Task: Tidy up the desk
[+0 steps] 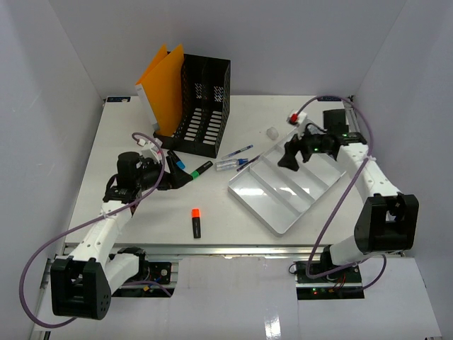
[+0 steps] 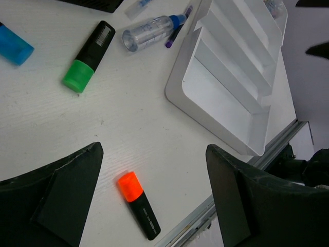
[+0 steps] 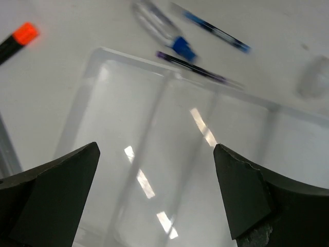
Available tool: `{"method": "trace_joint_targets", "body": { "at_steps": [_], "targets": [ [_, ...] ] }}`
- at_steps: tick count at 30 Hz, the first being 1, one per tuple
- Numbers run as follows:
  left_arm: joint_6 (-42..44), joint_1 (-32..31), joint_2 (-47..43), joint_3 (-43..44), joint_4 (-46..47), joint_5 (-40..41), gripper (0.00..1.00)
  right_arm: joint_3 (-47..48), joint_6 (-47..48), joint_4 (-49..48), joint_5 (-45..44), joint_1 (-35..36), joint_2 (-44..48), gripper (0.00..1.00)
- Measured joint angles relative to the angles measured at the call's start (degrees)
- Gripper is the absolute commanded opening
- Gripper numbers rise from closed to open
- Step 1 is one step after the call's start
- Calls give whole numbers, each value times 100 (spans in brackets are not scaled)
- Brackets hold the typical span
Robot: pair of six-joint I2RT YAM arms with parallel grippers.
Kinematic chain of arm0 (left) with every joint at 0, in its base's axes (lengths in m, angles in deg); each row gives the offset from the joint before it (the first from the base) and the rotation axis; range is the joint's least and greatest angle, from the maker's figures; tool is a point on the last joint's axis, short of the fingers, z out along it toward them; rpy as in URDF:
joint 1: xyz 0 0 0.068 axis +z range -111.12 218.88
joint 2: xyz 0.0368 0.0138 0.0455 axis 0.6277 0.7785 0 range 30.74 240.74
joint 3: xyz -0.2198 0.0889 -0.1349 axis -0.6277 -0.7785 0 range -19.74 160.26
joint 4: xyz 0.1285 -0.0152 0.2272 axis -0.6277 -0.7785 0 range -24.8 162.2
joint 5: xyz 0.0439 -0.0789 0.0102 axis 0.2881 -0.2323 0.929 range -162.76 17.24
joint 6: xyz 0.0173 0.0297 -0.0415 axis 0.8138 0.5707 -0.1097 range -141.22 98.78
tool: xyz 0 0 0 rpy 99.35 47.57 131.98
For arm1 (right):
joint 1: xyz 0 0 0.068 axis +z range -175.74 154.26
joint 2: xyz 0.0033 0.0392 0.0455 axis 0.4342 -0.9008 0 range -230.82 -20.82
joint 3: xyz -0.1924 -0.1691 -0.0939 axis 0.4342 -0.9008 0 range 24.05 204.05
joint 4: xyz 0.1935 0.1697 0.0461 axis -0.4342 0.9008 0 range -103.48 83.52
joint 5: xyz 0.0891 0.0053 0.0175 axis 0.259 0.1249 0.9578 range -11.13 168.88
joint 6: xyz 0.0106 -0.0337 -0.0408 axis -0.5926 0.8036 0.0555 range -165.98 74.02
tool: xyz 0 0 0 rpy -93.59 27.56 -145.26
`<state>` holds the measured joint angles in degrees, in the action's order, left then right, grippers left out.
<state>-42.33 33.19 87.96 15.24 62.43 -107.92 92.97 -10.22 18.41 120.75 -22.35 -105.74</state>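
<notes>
My right wrist view was blurred; the blue marker [image 2: 13, 45] in my left wrist view ran off the edge.

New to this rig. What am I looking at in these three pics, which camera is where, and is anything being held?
Two robot arms are bolted at the near edge of a white desk. The wide picture comes from a fixed camera above and behind them; the other two come from cameras on each wrist, looking past that arm's own dark fingers.

The left pincer is open above an orange-capped highlighter. The right pincer is open over a white compartmented tray, whose visible sections look empty except for one with a small clear item.

Also on the desk: a green-capped highlighter, a small clear bottle with a blue cap, two pens, and a black mesh file holder with orange folders.

Nothing is held.
</notes>
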Motion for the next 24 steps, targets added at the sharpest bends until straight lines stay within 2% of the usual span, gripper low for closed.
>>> {"method": "trace_joint_targets", "body": {
  "at_steps": [2,5,10,18,24],
  "targets": [
    [-66,-22,207,-2,-57,-24,85,-246,42,-18,250,683,111,98],
    [-172,-204,430,-1,-363,227,85,-500,66,19,484,1066,134,98],
    [-567,-1091,392,0,-1100,1165,97,-728,64,5,524,933,132,98],
    [-1512,-2537,391,9,-2059,2710,98,-878,44,-47,344,916,319,98],
    [-2088,-3547,1412,245,-2410,3789,98,-886,-21,-115,303,888,687,98]
  ]
}}
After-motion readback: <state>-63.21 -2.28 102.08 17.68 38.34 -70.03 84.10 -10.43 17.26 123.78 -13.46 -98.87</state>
